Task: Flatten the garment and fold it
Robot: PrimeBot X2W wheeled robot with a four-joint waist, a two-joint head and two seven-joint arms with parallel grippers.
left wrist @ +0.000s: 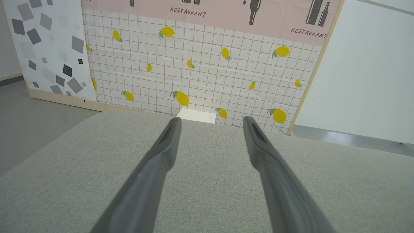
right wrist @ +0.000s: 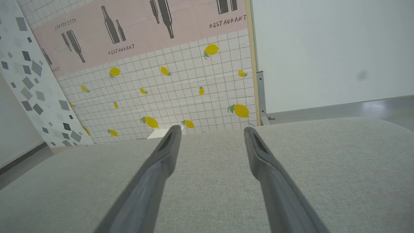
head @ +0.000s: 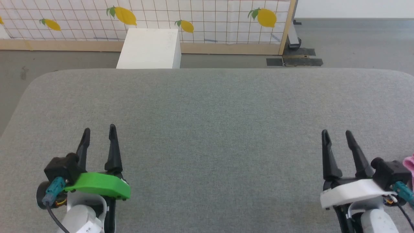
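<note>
- The left gripper is over the near left of the grey table, fingers apart, holding nothing.
- The right gripper is at the near right, fingers also apart and empty.
- The garment peeks in as a pink corner at the head view's right edge, just beside the right wrist.
</note>
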